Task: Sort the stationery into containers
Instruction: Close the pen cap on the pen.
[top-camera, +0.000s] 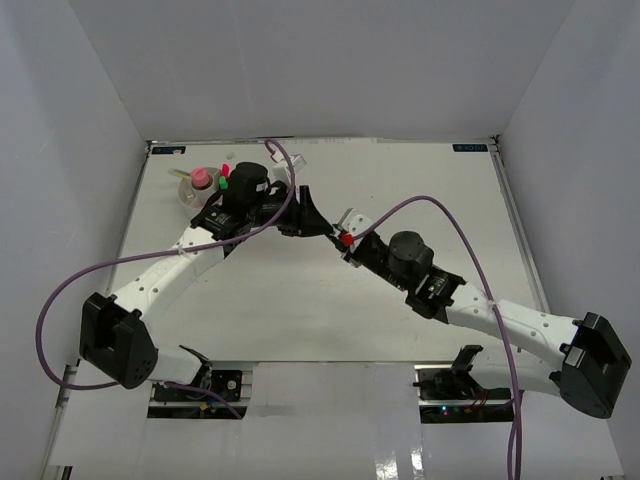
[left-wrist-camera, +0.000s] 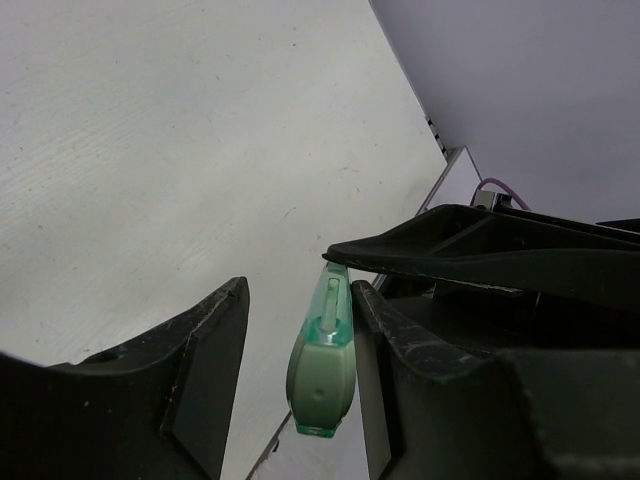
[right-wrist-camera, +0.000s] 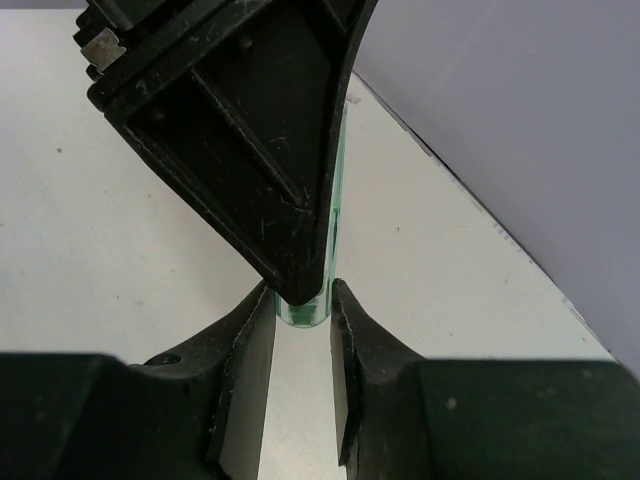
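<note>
A pale green marker (left-wrist-camera: 322, 370) with a clear green cap hangs between my left gripper's (left-wrist-camera: 300, 290) fingers. It rests against the right finger with a wide gap to the left one, so this gripper is open. My right gripper (right-wrist-camera: 300, 295) is shut on the marker's clear cap end (right-wrist-camera: 303, 312), and the left gripper's black finger (right-wrist-camera: 230, 130) crosses just in front. In the top view both grippers meet above the table's middle, left (top-camera: 308, 215) and right (top-camera: 340, 232). The round white container (top-camera: 188, 192) stands at the back left, holding pink, green and red items.
A small red piece (top-camera: 347, 240) shows beside the right gripper's fingers. A small clear item (top-camera: 300, 160) lies near the back edge. Purple cables loop over both arms. White walls close in the table on three sides.
</note>
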